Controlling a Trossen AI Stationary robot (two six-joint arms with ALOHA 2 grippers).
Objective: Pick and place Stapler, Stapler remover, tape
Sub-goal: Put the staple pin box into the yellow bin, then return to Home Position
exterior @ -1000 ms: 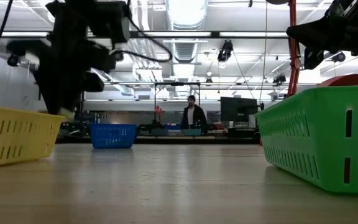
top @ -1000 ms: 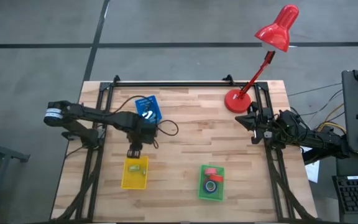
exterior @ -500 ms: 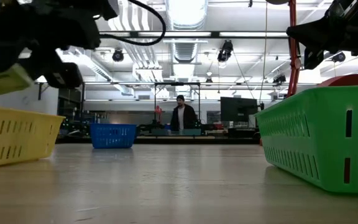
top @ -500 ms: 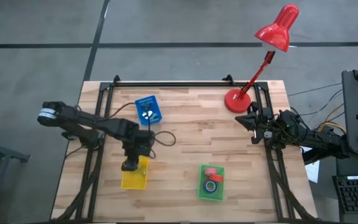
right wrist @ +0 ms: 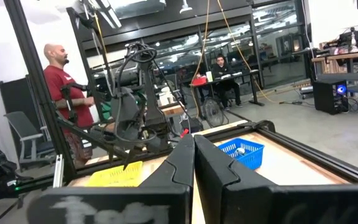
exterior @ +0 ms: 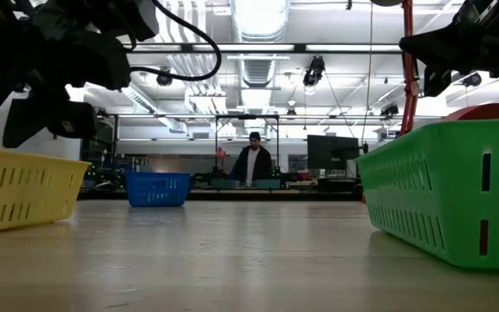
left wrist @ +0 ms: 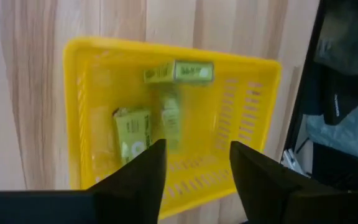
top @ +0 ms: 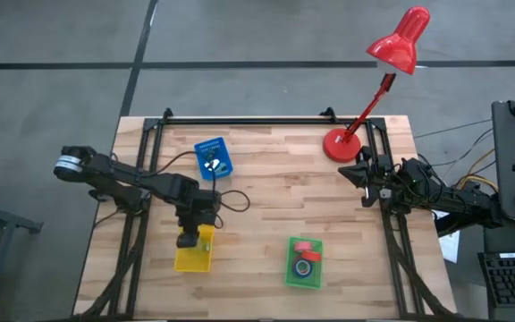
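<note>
Three coloured baskets sit on the wooden table (top: 266,206): a yellow basket (top: 193,252), a blue basket (top: 213,158) and a green basket (top: 305,262). The left gripper (top: 189,236) hangs over the yellow basket's far edge, its fingers (left wrist: 135,186) spread apart with nothing between them. Below them, three yellow-green boxed items (left wrist: 132,132) lie loose in the basket, one blurred as if falling; whether they are staplers or staple removers cannot be told. The right gripper (top: 362,174) waits at the table's right edge beside the red lamp base (top: 337,144), its fingers (right wrist: 182,158) pressed together and empty.

Risks, as judged: descending, the spread fingers could strike the basket's rim and shove the light basket across the table; the blurred item may bounce or settle against a wall.

Counts: the green basket holds at least two tape rolls, one red (top: 304,248) and one blue (top: 303,267); the blue basket holds small white items, number unclear.
</note>
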